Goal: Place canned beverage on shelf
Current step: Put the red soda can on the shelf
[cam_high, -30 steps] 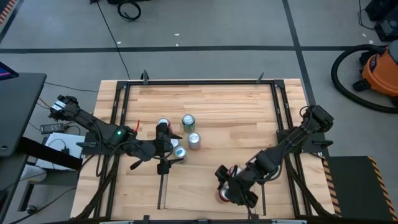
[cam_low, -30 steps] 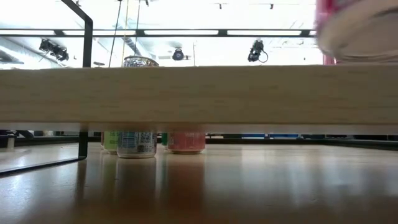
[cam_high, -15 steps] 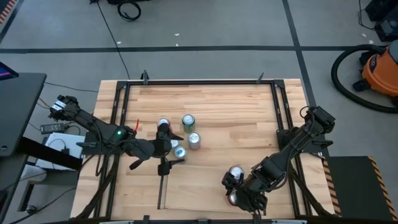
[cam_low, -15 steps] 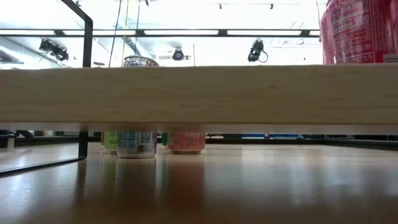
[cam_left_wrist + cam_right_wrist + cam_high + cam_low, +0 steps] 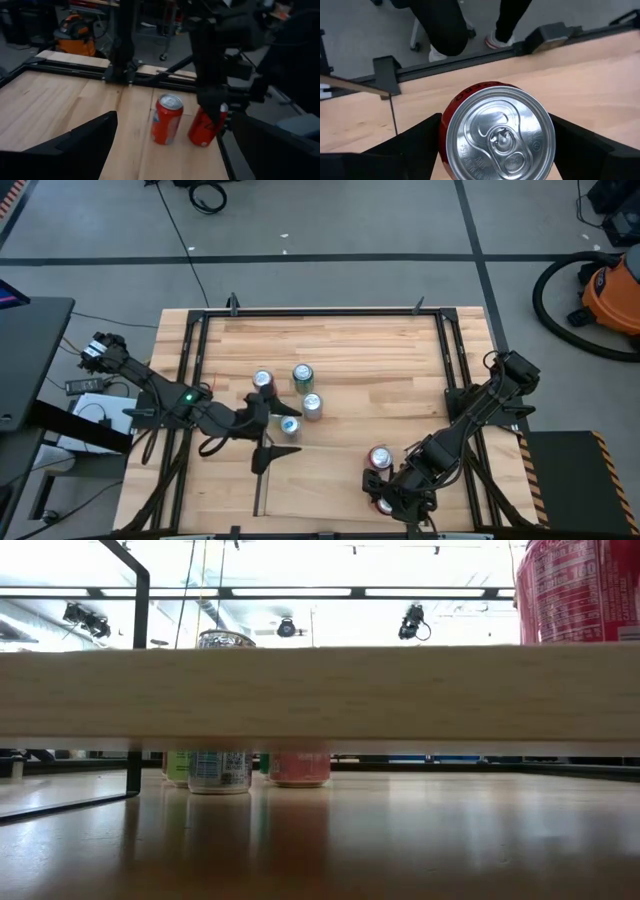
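Observation:
The shelf (image 5: 320, 490) is a light-wood board with thin black rails at the table's near edge; its front edge fills the low view (image 5: 300, 690). A red can (image 5: 380, 457) stands upright on it. A second red can (image 5: 497, 135) stands just nearer, under my right gripper (image 5: 388, 498), which is shut on it. This can also shows in the left wrist view (image 5: 204, 126) and the low view (image 5: 580, 590). My left gripper (image 5: 268, 430) is open and empty beside a blue can (image 5: 290, 425). My right gripper pinches the nearer red can between its two fingers, one on each side of the wall just below the rim (image 5: 444, 137). The fingers (image 5: 215, 102) come from above, pointing down. The can's base is on the shelf board, and it leans a little.
On the tabletop behind the shelf stand a pink can (image 5: 262, 380), a green can (image 5: 303, 375) and a grey can (image 5: 312, 405); their lower parts show under the board (image 5: 245, 768). A black frame (image 5: 320, 311) runs around the table. An orange vacuum (image 5: 610, 290) is on the floor.
My right gripper has carried the red can toward the table's right edge and down. The can was blurred above the board in the low view and now stands still on the shelf. My left gripper has drawn back a little toward the near edge, uncovering the pink can.

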`<state>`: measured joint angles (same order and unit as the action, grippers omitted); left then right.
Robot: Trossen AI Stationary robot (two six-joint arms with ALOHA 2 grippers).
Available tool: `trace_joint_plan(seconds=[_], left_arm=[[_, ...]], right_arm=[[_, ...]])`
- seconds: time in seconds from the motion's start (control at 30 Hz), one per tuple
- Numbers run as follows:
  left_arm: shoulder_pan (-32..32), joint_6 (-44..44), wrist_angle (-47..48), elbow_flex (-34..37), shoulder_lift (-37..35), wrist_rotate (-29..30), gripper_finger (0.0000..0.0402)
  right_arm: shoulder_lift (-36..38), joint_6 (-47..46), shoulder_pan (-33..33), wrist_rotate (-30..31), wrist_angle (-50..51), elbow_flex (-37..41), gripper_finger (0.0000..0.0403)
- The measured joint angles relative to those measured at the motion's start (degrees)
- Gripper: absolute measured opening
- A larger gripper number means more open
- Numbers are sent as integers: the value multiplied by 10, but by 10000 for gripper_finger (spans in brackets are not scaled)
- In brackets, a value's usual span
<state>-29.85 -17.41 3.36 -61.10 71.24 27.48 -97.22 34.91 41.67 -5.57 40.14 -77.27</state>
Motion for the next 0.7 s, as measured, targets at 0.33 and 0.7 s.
trace_joint_plan(seconds=[0.33, 0.7], left_arm=[[1, -67, -2, 0, 5, 48, 400], [-1, -90, -2, 0, 7, 59, 400]], right_arm=[[0, 6, 0, -16, 2, 2, 336], [0, -9, -2, 13, 2, 2, 383]])
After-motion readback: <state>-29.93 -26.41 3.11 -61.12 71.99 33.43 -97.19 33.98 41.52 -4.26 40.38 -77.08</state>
